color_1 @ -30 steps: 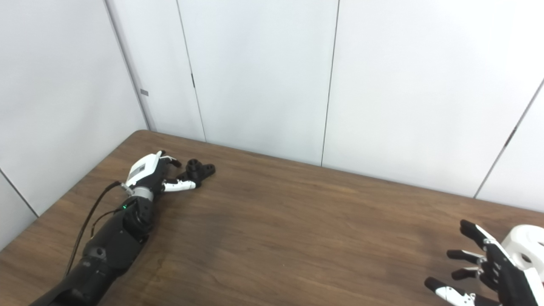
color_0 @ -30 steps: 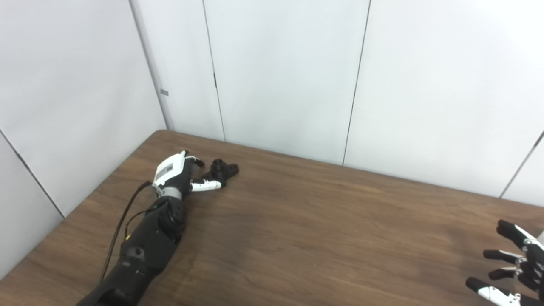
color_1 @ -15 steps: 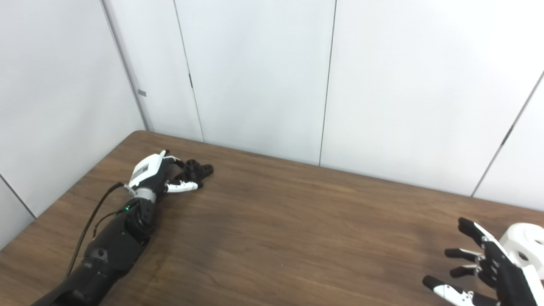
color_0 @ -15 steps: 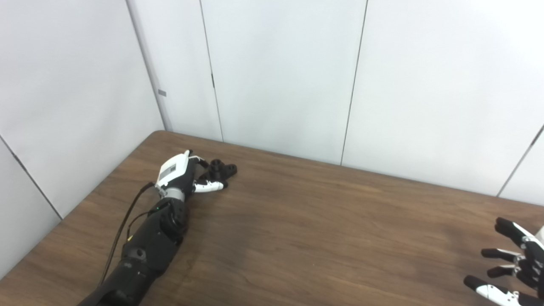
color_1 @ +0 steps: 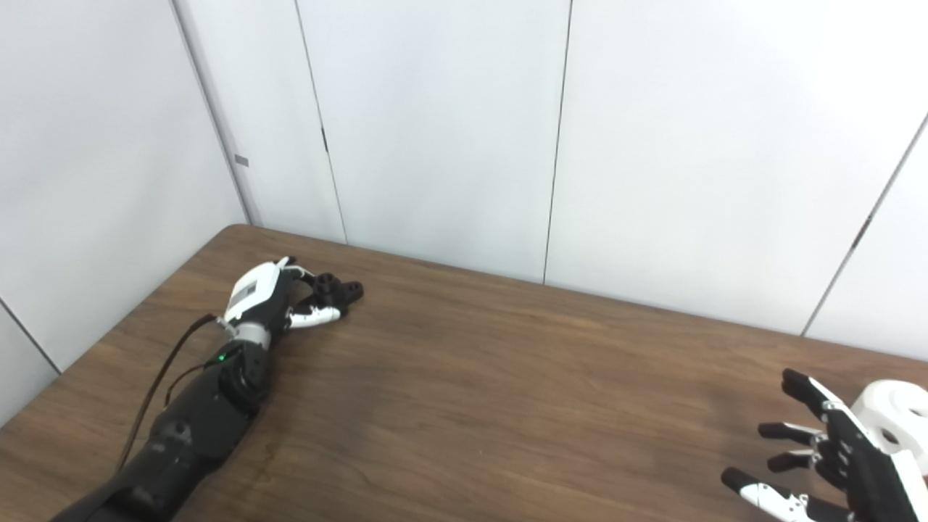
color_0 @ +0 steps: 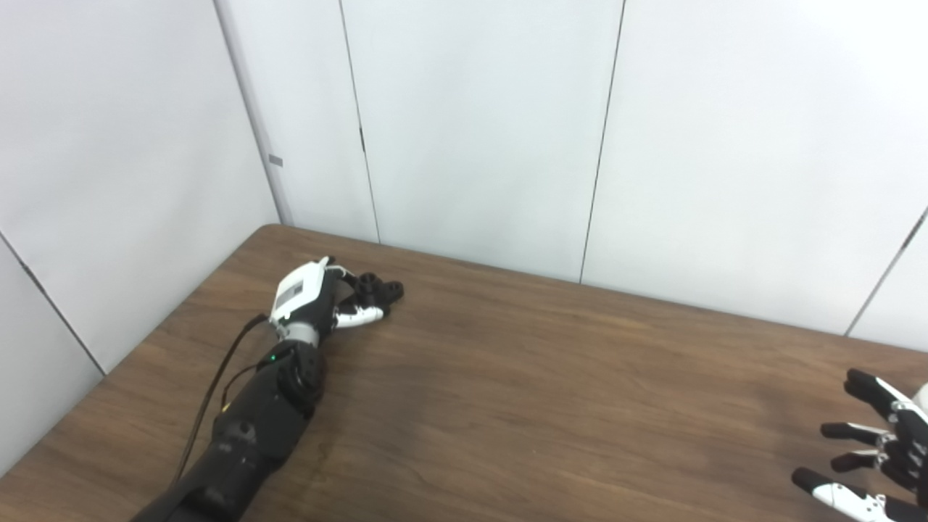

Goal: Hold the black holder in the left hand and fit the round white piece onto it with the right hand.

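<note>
The black holder lies on the brown table near its far left corner. My left hand reaches it from the near side, with the dark fingers touching its back and the white thumb along its front. The hand is not closed tight and the holder still rests on the table. At the bottom right my right hand hovers open with its fingers spread. The round white piece sits just right of that hand, partly hidden behind it and apart from the fingers.
White wall panels stand close behind the table's far edge and along its left side. A black cable runs along my left forearm.
My left hand has edged only slightly forward at the holder, and its fingers and thumb have kept nearly the same pose. The right hand has hardly moved. The camera has shifted slightly.
</note>
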